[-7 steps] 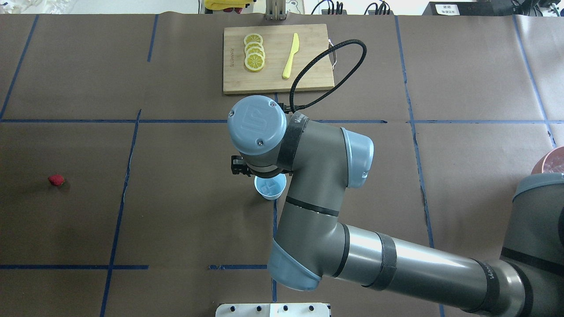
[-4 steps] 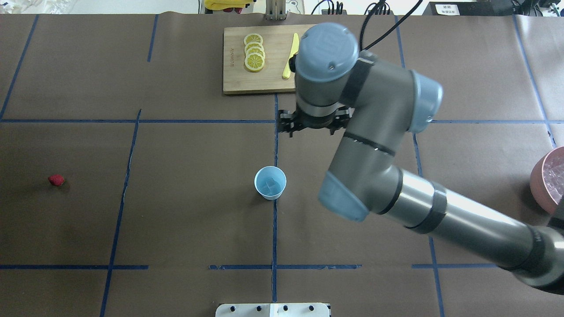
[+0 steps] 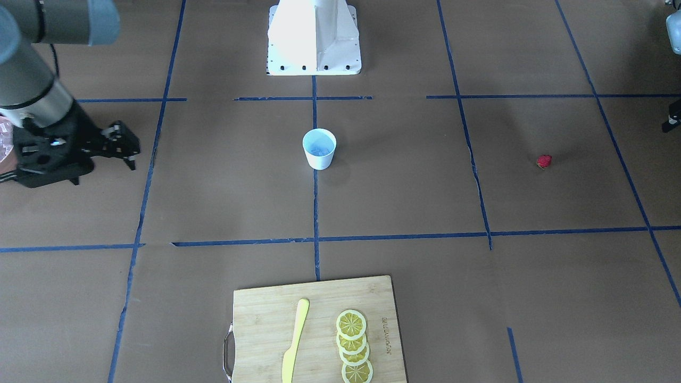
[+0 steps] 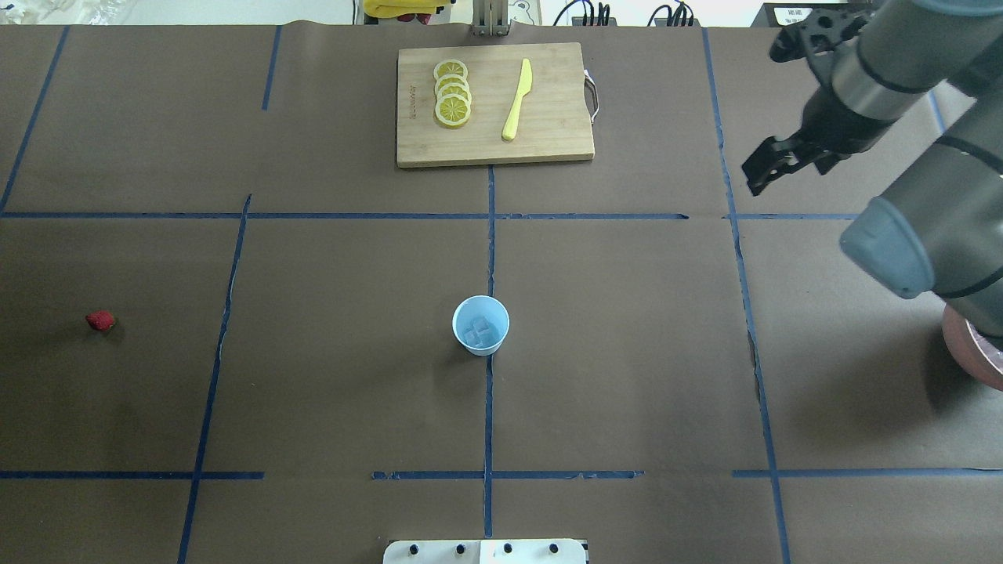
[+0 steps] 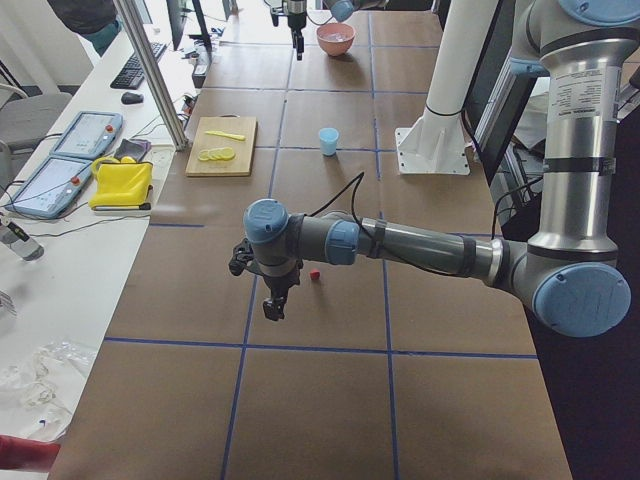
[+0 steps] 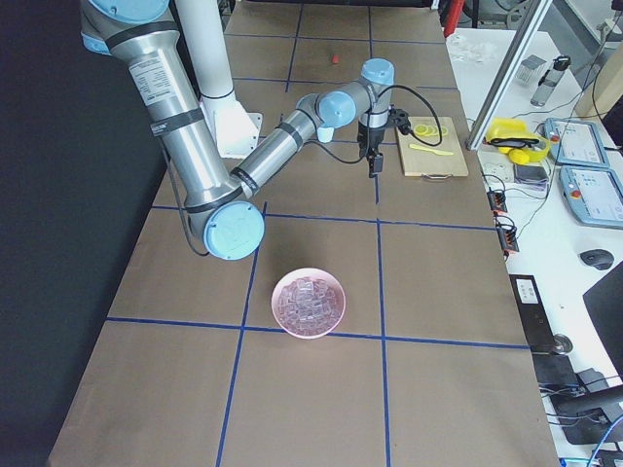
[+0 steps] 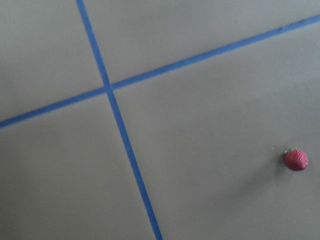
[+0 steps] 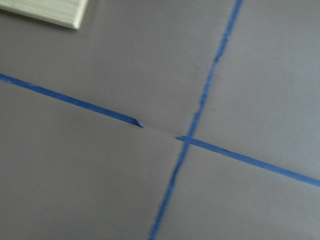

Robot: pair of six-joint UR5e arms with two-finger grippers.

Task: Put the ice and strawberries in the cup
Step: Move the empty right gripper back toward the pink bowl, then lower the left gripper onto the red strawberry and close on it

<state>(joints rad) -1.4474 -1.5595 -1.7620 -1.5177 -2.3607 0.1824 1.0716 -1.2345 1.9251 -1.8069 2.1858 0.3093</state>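
The cup (image 4: 480, 325), white with a pale blue inside, stands at the table's middle with pieces of ice (image 4: 479, 332) in it. More ice (image 6: 309, 300) fills the pinkish bowl (image 6: 284, 316) at the robot's right end. The strawberry (image 4: 100, 319) lies alone far to the left, also seen in the left wrist view (image 7: 296, 159). My right gripper (image 3: 127, 151) hangs open and holds nothing, far right of the cup, well short of the bowl. My left gripper (image 5: 272, 305) hovers just beside the strawberry (image 5: 314, 273); it is open.
A wooden cutting board (image 4: 548, 141) at the far middle carries lemon slices (image 4: 453, 94) and a yellow knife (image 4: 517, 98). Blue tape lines cross the brown table cover. The robot's white base (image 3: 314, 37) stands at the near edge behind the cup.
My right arm has swung from right over the cup to the far right of the table. The cup now shows uncovered with ice inside. The strawberry has not moved.
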